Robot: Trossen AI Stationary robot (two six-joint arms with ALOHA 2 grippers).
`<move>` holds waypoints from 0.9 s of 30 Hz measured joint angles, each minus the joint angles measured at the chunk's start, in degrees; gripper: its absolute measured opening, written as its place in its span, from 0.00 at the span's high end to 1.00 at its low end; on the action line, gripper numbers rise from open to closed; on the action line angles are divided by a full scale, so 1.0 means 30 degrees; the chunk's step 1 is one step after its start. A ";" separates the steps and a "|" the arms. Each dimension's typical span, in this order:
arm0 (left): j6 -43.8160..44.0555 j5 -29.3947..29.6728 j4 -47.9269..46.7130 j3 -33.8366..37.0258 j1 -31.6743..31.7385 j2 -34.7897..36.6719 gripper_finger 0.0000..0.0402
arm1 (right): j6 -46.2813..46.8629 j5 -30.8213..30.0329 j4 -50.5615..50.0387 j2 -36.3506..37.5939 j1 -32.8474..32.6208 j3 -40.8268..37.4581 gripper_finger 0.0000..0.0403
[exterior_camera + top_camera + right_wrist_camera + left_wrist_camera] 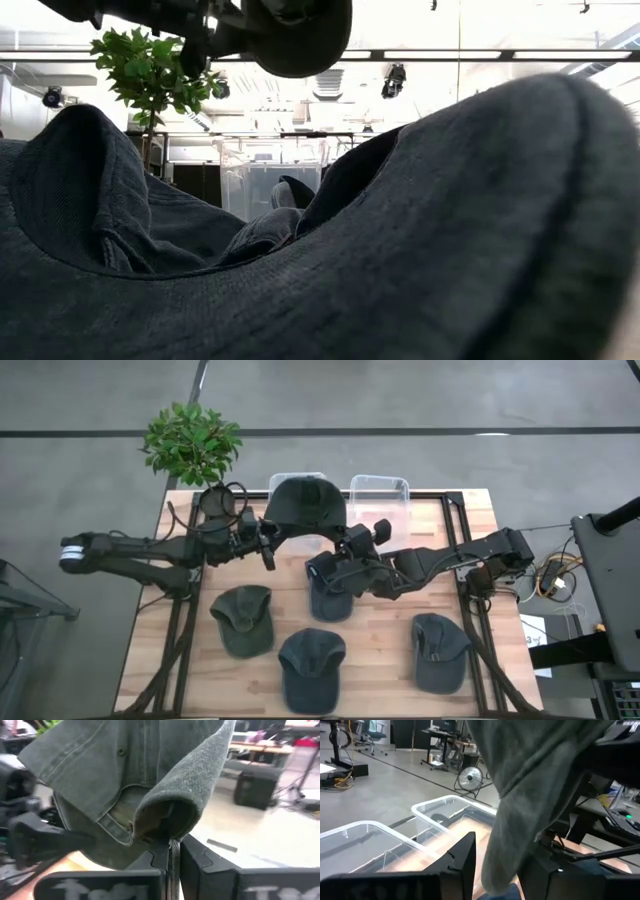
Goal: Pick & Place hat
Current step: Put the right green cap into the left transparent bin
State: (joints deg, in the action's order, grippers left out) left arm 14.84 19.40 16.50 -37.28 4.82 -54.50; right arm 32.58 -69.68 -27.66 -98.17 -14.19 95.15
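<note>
While both arms met near the middle rear of the table (190, 660), the held hat (306, 505) hung in the air between them, over the gap by the two clear bins (385, 495) at the table's far edge. The right gripper (174, 851) was pinched tight on a folded edge of the hat's crown at the back opening, its fingers closed with only cloth between them. The left gripper (497, 865) had the cloth hanging down between its two fingers, but whether it was clamped on it could not be told from these views. The hat looked like soft washed cotton: light, limp in the crown, a little stiffer in the brim, with the crown's rear edge curled over under the pinch. It should not slip much, since the weave was coarse, nor break, but it would sag and swing from any single hold. The brim or the seamed rear band seemed the best places to grip, being the thickest. Four more hats (243, 620) lay on the table in front, one of them under the right arm, and a potted plant (190, 442) stood at the rear left corner.
</note>
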 joint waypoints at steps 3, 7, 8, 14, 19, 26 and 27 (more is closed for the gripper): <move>-0.0048 0.0000 0.0071 -0.0435 0.0000 -0.0329 0.70 | 0.0000 0.0783 0.0153 0.0007 0.0006 0.0000 0.97; -0.0048 0.0000 0.0026 -0.0830 0.0007 -0.0899 0.70 | -0.0002 0.1065 0.0440 0.0007 -0.0001 -0.0007 0.97; -0.0046 0.0000 0.0005 -0.0902 0.0007 -0.1028 0.70 | 0.0000 0.1281 0.0469 0.0007 -0.0001 -0.0007 0.97; 0.0160 -0.0127 0.0030 -0.1095 -0.0007 -0.1475 0.88 | -0.0057 0.2401 0.0434 0.0007 0.0006 -0.0007 0.97; 0.0047 -0.0153 -0.0038 -0.1107 -0.0007 -0.1440 0.97 | -0.0676 0.2817 0.0285 0.0015 0.0021 -0.0007 0.96; 0.0145 0.0868 -0.0878 -0.1107 -0.0007 -0.0954 0.98 | -0.2466 0.5002 -0.0609 0.0279 0.0015 -0.0007 0.80; 0.0179 0.1147 -0.1107 -0.1107 -0.0007 -0.0807 0.98 | -0.2339 0.5362 -0.1170 0.0396 0.0014 -0.0007 0.78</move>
State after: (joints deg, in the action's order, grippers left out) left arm 15.38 22.84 13.18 -40.60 4.80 -56.92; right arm 25.56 -53.59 -31.17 -96.98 -14.15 95.13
